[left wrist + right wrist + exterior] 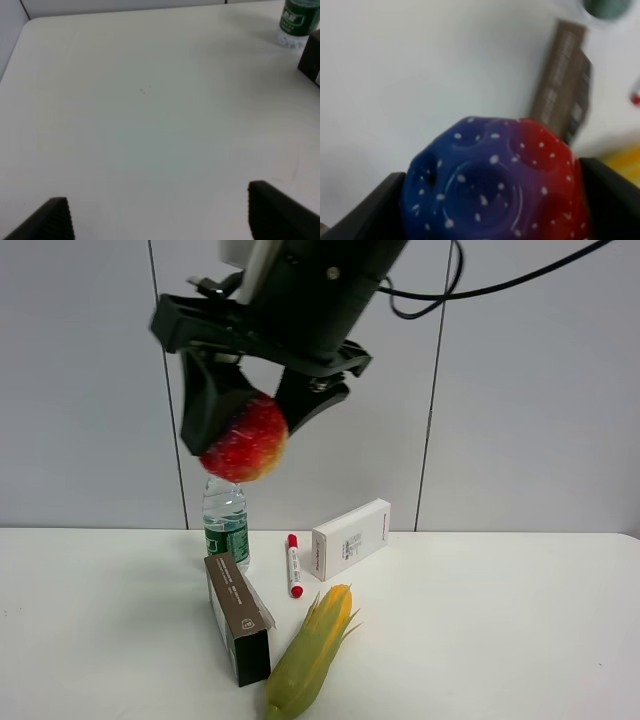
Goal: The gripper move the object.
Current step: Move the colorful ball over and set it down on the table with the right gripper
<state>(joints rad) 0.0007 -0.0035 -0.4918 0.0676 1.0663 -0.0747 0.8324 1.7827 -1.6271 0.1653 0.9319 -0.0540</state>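
The speckled rainbow ball (247, 440) hangs high above the table, red and yellow on the side facing the exterior camera. My right gripper (245, 425), large and black, is shut on it from both sides. In the right wrist view the ball (495, 180) fills the lower part, blue-purple on one side and red on the other, between the two black fingers (362, 207). My left gripper (157, 212) is open and empty over bare white table (140, 110); only its two fingertips show.
Below the ball stand a water bottle (226, 520), a dark brown box (238, 618), a red-capped marker (294, 565), a white box (350, 538) and a yellow-green corn cob (312, 650). The bottle (299, 22) and the box's corner (311, 62) show in the left wrist view.
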